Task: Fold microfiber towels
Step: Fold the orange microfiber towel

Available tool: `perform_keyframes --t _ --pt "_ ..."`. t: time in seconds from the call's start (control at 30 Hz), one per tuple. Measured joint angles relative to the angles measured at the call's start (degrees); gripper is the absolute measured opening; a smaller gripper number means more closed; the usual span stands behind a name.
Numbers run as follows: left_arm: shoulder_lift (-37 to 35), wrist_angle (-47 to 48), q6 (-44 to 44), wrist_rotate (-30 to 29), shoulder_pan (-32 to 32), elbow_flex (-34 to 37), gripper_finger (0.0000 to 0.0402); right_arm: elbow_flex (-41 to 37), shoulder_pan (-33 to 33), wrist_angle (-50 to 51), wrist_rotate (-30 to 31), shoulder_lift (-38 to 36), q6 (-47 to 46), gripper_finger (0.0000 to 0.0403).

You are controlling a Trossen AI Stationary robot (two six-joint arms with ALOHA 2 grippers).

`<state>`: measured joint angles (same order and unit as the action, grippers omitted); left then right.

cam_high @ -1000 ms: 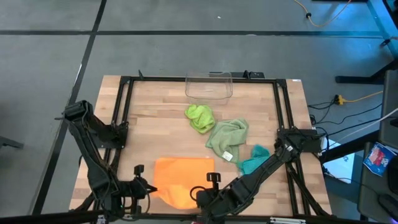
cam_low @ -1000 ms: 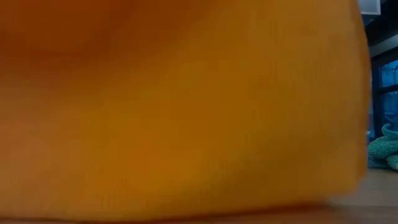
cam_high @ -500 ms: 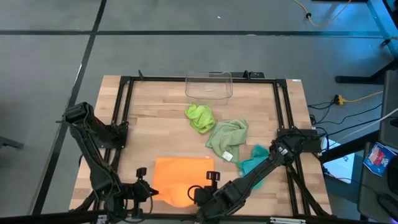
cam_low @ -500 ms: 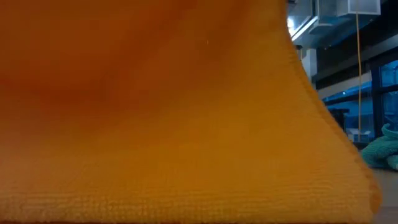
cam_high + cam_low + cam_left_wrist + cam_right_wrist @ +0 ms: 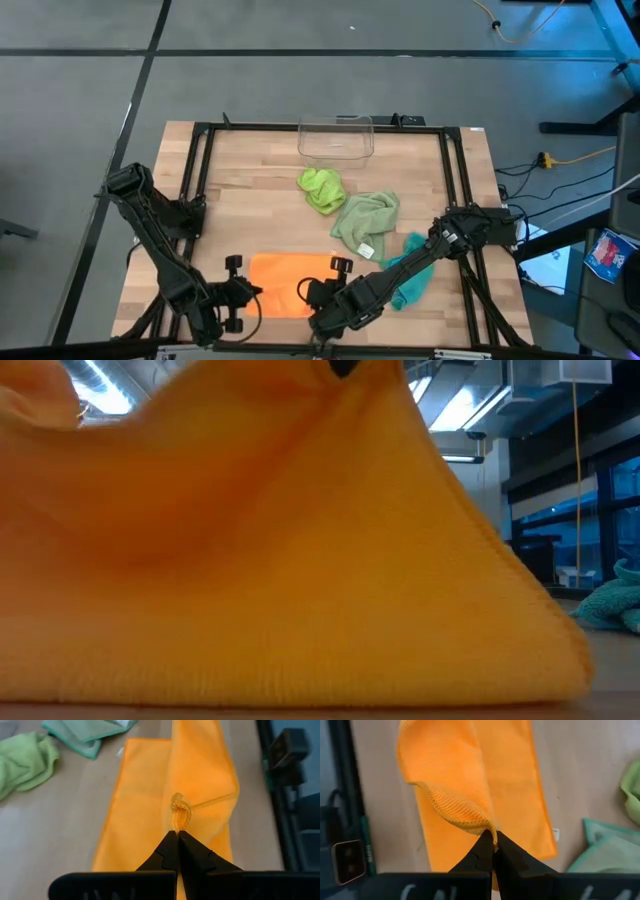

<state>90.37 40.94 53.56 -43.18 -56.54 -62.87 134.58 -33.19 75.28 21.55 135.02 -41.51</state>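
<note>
Wooden desk (image 5: 250, 210): both hands, left hand (image 5: 176, 836) and right hand (image 5: 492, 840), clamped on orange towel (image 5: 290, 283) corners, have carried its near edge forward, starting the fold.

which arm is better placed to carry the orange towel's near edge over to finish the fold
Neither alone. The left gripper and the right gripper are each shut on a near corner of the orange towel, lifted off the table. Likely both carry it together toward the far edge.
</note>
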Motion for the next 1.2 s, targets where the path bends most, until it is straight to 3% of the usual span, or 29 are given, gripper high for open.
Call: perform_keyframes --t 0.9,1.2 --pt "-0.1 4.3 -0.1 -1.2 5.1 3.5 0.0002 -0.1 4.2 3.3 4.9 3.4 -10.7 0.0010" --pt "-0.1 9.2 0.0 -0.4 7.2 3.5 0.0061 -0.1 5.5 8.2 3.9 3.4 -10.8 0.0093"
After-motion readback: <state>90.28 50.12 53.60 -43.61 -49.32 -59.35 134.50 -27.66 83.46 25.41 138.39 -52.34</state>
